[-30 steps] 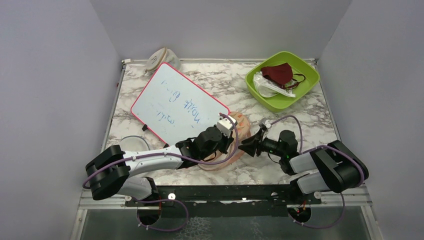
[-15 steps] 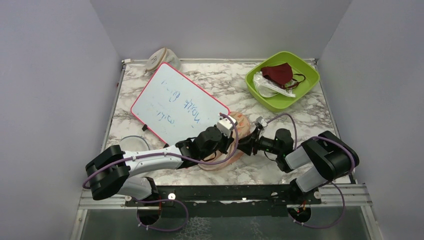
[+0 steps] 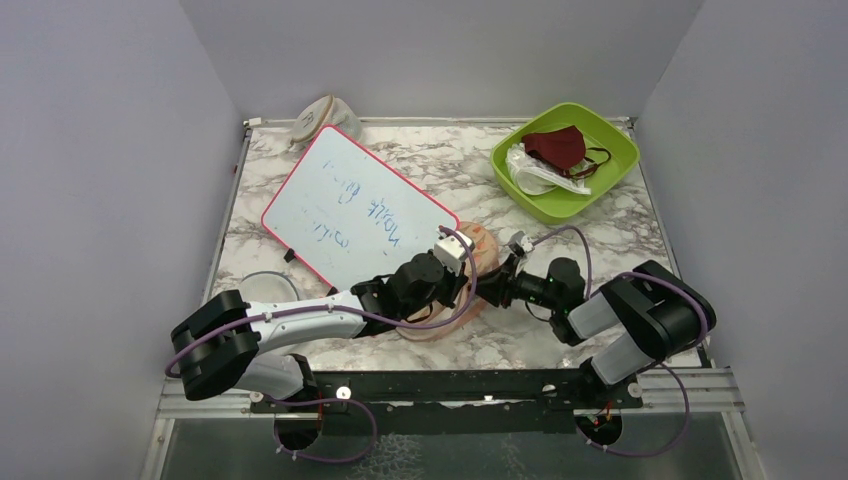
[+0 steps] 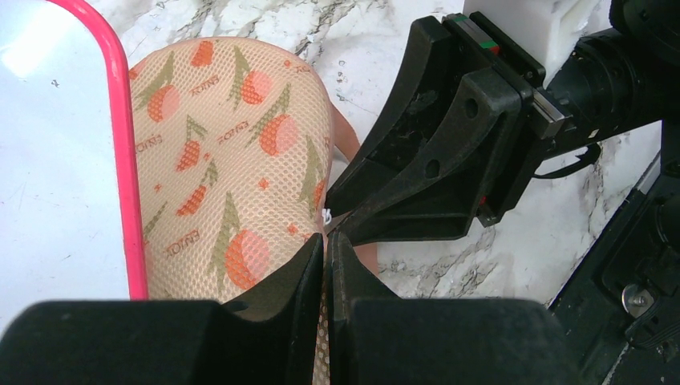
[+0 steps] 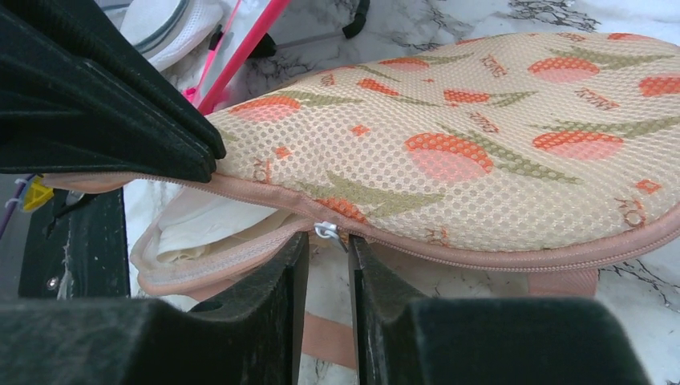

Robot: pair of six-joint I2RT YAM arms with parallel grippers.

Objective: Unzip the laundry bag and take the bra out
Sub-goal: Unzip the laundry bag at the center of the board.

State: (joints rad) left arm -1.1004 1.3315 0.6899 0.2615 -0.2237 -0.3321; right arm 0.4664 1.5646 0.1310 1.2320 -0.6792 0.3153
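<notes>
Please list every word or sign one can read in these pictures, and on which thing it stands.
"ENJOY", it seems, in small orange letters repeated on the laundry bag; not sharp enough to be sure.
Blue handwriting on the whiteboard: too blurred to read.
Nothing else is legible.

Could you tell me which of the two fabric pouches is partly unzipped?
The peach printed laundry bag near the front: white fabric shows through its open zip. The beige pouch lies at the far-left corner.

Both arms low, meeting at laundry bag [image 5: 481,136] zip edge: left gripper [image 4: 325,241] clamped on fabric, right gripper [image 5: 329,241] closing on zip pull [image 5: 325,231].
</notes>
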